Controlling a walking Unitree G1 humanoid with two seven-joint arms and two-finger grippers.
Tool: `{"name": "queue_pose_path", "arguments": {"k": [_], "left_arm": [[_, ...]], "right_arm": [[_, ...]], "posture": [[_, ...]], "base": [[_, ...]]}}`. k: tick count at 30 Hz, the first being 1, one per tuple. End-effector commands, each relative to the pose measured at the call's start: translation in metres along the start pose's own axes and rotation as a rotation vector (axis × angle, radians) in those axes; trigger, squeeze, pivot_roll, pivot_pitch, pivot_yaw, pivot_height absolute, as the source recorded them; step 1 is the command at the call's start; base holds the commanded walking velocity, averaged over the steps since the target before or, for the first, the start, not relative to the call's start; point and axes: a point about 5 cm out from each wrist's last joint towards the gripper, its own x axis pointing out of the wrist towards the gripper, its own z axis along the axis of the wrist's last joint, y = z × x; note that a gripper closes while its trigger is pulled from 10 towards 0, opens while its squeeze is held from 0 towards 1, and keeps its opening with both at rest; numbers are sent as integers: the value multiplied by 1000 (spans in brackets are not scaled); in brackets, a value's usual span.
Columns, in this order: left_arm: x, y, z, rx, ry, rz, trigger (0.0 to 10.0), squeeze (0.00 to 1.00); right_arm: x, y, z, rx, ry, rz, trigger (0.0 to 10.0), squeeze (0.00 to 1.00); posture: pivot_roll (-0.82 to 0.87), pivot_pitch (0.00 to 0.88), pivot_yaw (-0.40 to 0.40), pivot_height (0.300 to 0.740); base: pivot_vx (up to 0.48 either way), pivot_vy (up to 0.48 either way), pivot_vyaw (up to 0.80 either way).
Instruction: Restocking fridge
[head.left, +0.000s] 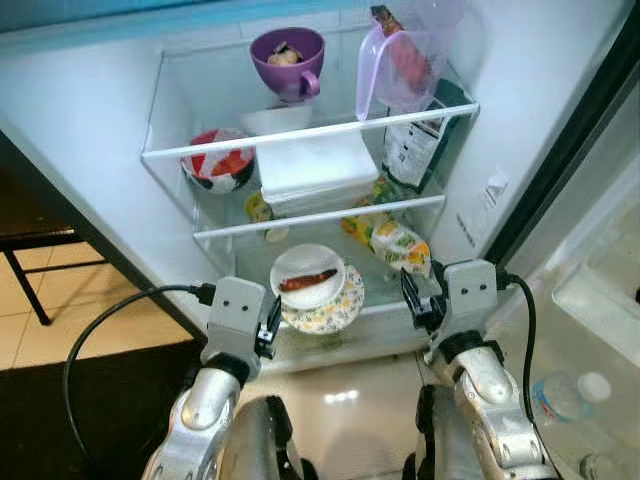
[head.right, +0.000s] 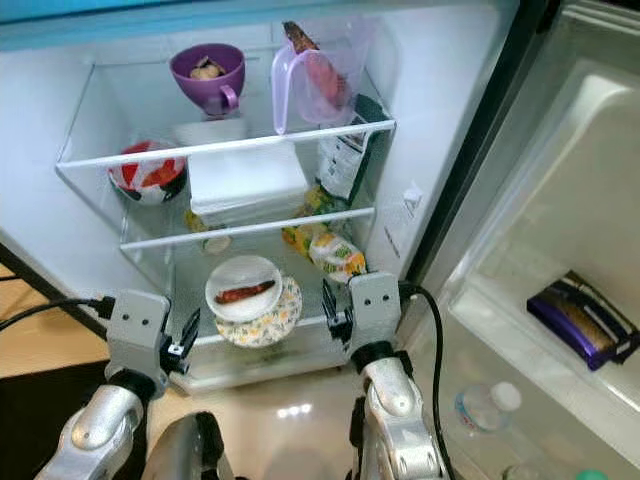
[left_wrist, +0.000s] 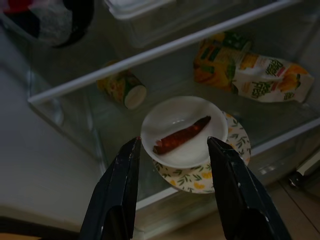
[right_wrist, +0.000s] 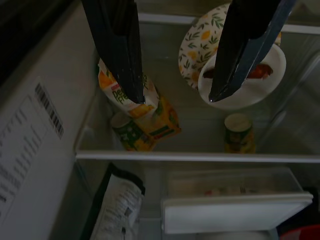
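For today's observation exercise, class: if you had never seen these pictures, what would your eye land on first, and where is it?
First, the open fridge with its stacked glass shelves. A purple cup and a clear pitcher stand on the top shelf, and a white plate holding a reddish sausage lies on a floral plate on the lowest. In front, the left pincer and the right pincer hang open at the lowest shelf's edge.

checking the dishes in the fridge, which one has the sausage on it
The small white plate on the bottom shelf, stacked on a floral plate. The purple cup on the top shelf and the red and white bowl on the middle shelf hold other things.
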Motion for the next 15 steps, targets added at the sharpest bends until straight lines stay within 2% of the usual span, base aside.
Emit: {"name": "queue_pose_path", "arguments": {"k": [1, 15], "left_arm": [[-2, -3, -5, 1, 29, 4, 10000, 0], [0, -3, -6, 9, 31, -3, 10000, 0]], "right_arm": [[-4, 1, -6, 9, 20, 6, 10000, 0], [-4, 0, -7, 9, 21, 0, 10000, 0]], "posture": [[-67, 234, 24, 654], [-71, 233, 30, 708]], "base": [[0, 0, 0], [0, 0, 0]]}}
